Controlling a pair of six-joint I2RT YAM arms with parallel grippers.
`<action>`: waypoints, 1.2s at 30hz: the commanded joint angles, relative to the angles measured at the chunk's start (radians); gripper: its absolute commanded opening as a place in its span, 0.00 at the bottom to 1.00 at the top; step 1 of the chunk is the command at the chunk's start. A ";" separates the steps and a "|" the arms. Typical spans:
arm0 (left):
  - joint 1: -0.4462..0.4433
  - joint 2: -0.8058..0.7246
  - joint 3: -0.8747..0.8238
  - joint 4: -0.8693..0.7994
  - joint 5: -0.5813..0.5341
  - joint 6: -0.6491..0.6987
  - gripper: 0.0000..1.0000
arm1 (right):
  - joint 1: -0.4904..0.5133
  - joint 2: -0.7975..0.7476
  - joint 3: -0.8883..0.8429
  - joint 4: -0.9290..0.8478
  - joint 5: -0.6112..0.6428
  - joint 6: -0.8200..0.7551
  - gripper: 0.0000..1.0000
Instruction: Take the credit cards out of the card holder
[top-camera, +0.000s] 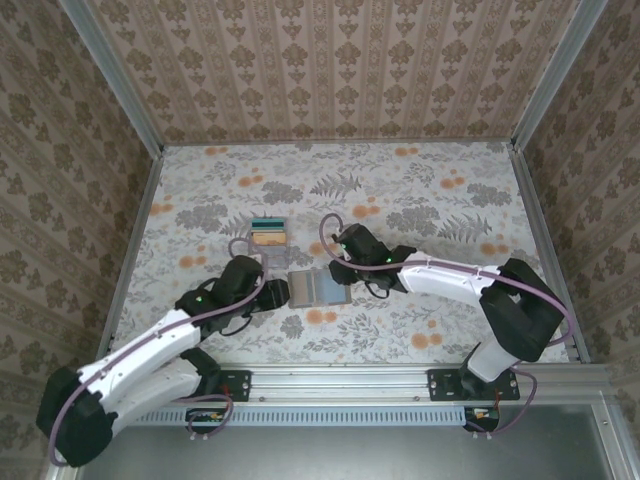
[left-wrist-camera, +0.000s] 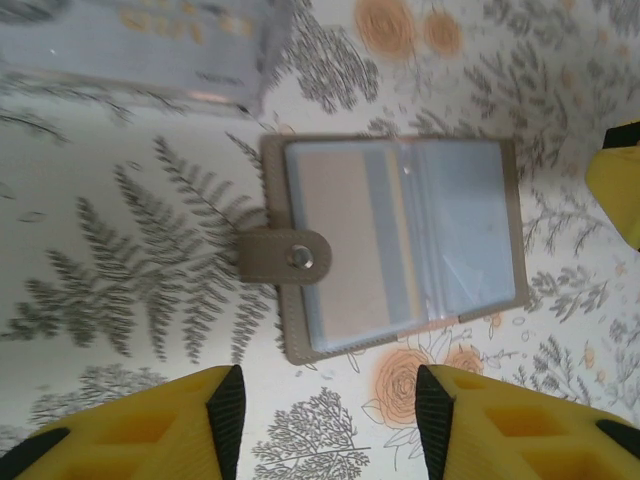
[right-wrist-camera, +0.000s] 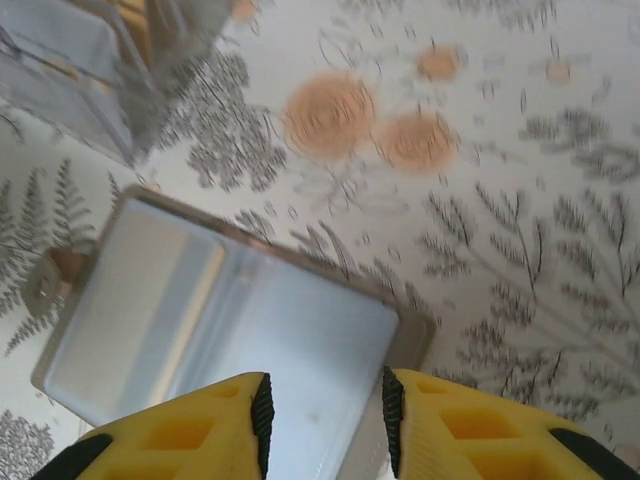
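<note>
Top external view showed a floral surface (top-camera: 420, 200) with the open holder (top-camera: 320, 287) lying flat near its middle. The left gripper (top-camera: 281, 292) sat just beside the holder's left edge, and the right gripper (top-camera: 341, 268) sat at its far right corner. A clear box (top-camera: 268, 235) of striped cards stood just beyond.

Left wrist view showed the holder (left-wrist-camera: 400, 245) spread open, its snap tab (left-wrist-camera: 290, 257) folded inward. A tan card (left-wrist-camera: 345, 240) sat tucked in a clear sleeve. The left gripper (left-wrist-camera: 325, 420) hovered near, jaws spread with nothing between them.

Right wrist view showed the right gripper (right-wrist-camera: 325, 420) over the holder's (right-wrist-camera: 230, 320) edge, jaws partly spread. It was hovering above the holder, not yet steadying it.

The step in hand looked like reaching for the holder. The next move called for the jaws to grip the holder, so that a card could be slid out.
</note>
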 joint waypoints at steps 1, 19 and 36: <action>-0.036 0.077 0.042 0.076 -0.018 -0.010 0.45 | -0.004 -0.038 -0.073 0.032 -0.016 0.118 0.35; 0.012 0.265 0.043 0.193 0.064 0.027 0.33 | -0.005 0.048 -0.136 0.111 -0.055 0.218 0.30; 0.015 0.409 0.076 0.226 0.099 0.039 0.26 | -0.003 0.059 -0.144 0.116 -0.059 0.230 0.25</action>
